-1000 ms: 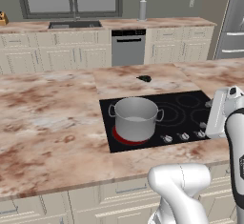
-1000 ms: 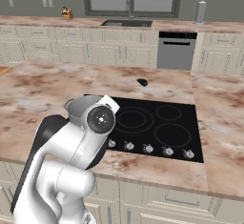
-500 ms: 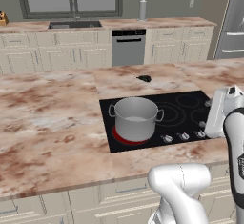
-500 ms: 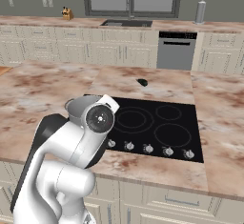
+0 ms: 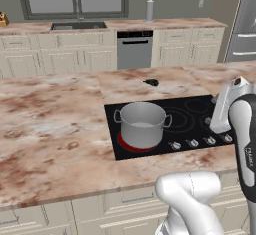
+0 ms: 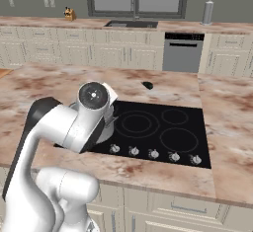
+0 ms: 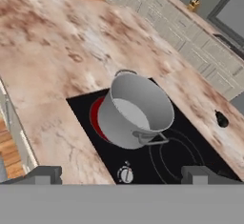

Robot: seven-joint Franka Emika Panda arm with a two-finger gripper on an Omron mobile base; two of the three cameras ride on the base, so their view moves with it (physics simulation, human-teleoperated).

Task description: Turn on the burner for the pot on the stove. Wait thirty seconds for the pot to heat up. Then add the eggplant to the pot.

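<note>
The gripper (image 7: 122, 174) hangs above the stove's (image 7: 200, 144) near edge with its 2 fingers spread wide and nothing between them. Directly ahead of it and below sits the pot (image 7: 136, 116), lidless and empty-looking, on the burner (image 7: 96, 119) whose red glow shows past the pot's base; the eggplant (image 7: 221, 119) lies well apart, beyond the pot and off to the side on the counter (image 7: 71, 61), just past the stove's far edge. The likeliest trouble, as I judge it, is the reach: the eggplant is small, dark and rounded, so wide fingers coming down off-centre could nudge it rolling instead of closing on it, and a low path there or back could clip the pot's rim or a loop handle and shift it off the hot zone. Dropping the eggplant from too high could also bounce it out. The hand view gives the pot's inside and 1 knob (image 7: 125, 174) just below the fingers; the left base view shows the pot (image 5: 142, 124), the eggplant (image 5: 151, 82) and the knob row; in the right base view the arm (image 6: 74, 122) covers most of the pot.
</note>
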